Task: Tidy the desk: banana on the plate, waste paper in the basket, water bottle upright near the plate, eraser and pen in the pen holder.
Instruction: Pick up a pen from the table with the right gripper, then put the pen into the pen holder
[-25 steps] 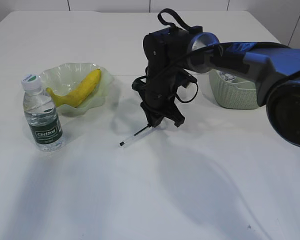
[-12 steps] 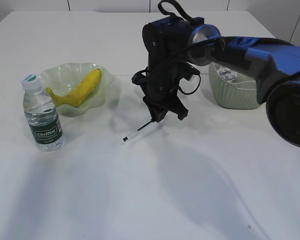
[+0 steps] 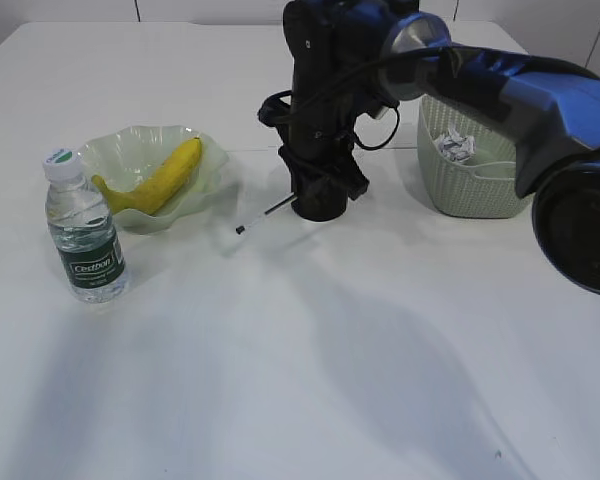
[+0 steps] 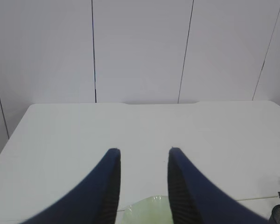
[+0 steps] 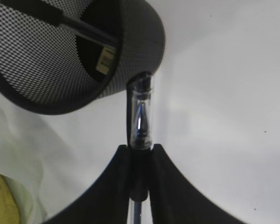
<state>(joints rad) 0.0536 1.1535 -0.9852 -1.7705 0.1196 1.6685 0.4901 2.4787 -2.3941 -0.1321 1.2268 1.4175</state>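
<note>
My right gripper (image 3: pixel 318 190) (image 5: pixel 139 147) is shut on the pen (image 3: pixel 265 214) (image 5: pixel 141 116), which slants down to the left above the table. The pen's clear end points away from the black mesh pen holder (image 5: pixel 60 51) (image 3: pixel 322 208). Inside the holder lies a small pale-labelled block (image 5: pixel 105 58), apparently the eraser. The banana (image 3: pixel 165 175) lies on the green plate (image 3: pixel 120 150). The water bottle (image 3: pixel 85 235) stands upright in front of the plate. Waste paper (image 3: pixel 453 145) sits in the basket (image 3: pixel 470 185). My left gripper (image 4: pixel 142 150) is open and holds nothing.
The right arm (image 3: pixel 500 90) stretches from the right edge across the basket to the table's middle. A dark rod (image 5: pixel 42 11) lies across the pen holder's mouth. The plate's rim (image 4: pixel 151 212) shows below the left fingers. White tabletop extends in front.
The right gripper has risen and moved back toward the pen holder, carrying the pen. The pen's tip has left the table.
</note>
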